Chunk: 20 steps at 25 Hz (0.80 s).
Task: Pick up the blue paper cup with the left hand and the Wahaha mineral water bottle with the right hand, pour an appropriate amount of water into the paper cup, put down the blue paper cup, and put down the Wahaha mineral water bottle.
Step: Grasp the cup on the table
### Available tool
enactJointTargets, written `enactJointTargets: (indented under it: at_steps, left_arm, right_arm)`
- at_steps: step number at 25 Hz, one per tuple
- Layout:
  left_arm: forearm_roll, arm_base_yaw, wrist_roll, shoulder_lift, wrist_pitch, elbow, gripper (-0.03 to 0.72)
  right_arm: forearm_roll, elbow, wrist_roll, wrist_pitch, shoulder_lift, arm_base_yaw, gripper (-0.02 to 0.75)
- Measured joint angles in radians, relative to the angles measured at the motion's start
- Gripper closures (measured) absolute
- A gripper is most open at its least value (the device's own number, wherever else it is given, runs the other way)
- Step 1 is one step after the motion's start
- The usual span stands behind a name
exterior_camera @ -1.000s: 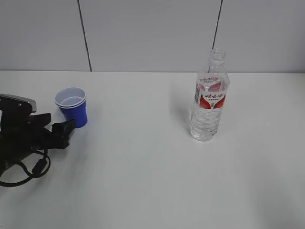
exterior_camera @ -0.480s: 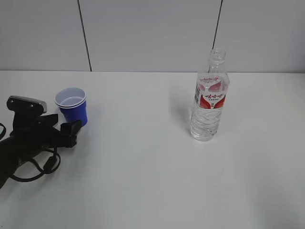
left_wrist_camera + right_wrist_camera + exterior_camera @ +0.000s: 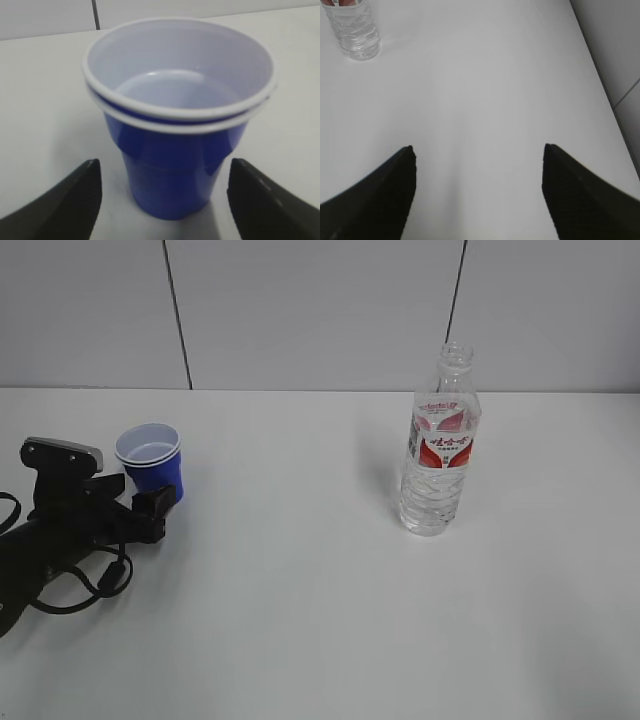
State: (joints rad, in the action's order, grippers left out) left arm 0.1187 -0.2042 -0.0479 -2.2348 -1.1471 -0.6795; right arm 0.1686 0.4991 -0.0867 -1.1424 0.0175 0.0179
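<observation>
The blue paper cup (image 3: 152,465) stands upright at the table's left, white inside, and looks empty in the left wrist view (image 3: 175,150). My left gripper (image 3: 152,498) is open right in front of it; its fingers (image 3: 75,200) flank the cup's base with gaps on both sides, not touching. The Wahaha mineral water bottle (image 3: 440,450) stands upright and uncapped right of centre, clear water inside. In the right wrist view the bottle (image 3: 355,30) is far off at the top left. My right gripper (image 3: 477,150) is open over bare table, out of the exterior view.
The white table (image 3: 300,620) meets a grey panelled wall (image 3: 320,310) at the back. Its right edge (image 3: 600,75) shows in the right wrist view. The left arm's black cable (image 3: 100,580) loops on the table near the arm.
The left arm has advanced to the right toward the cup, bringing its open fingers up to the cup's base. Cup and bottle have not moved.
</observation>
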Motion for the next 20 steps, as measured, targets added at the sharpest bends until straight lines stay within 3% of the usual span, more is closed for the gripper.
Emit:
enactJointTargets:
  at_steps: [20]
  left_arm:
    - [0.008, 0.0, -0.041, -0.01, 0.0, -0.039, 0.071]
  right_arm:
    - [-0.002, 0.0, 0.0, 0.0, 0.0, 0.0, 0.15]
